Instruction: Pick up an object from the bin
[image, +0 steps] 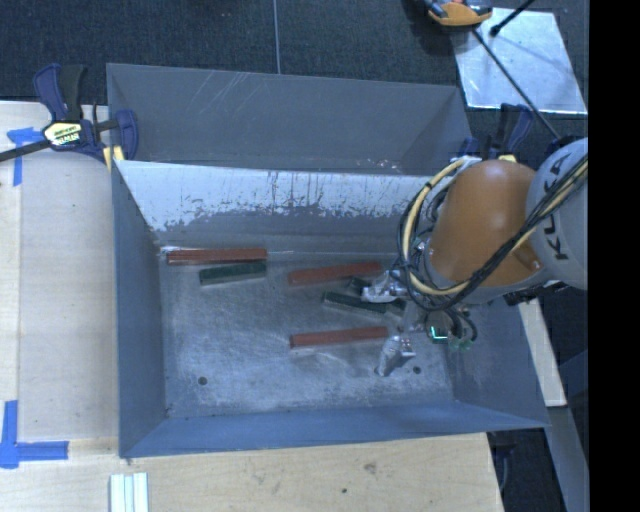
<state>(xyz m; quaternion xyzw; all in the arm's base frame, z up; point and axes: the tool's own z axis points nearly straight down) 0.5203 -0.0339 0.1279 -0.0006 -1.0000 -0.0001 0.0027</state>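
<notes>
Red bar (338, 339) lies flat on the floor of the bin (300, 432), right of middle and toward the near wall, its right end reaching the gripper (392, 325). The gripper stands open, its fingers (383, 291) spread apart: one up by a dark green bar (348, 297), the other down just past the red bar's end. A second red bar (333, 273) lies just behind the dark green bar. Well apart at the left, a third red bar (216, 257) and a second green bar (232, 271) lie side by side.
</notes>
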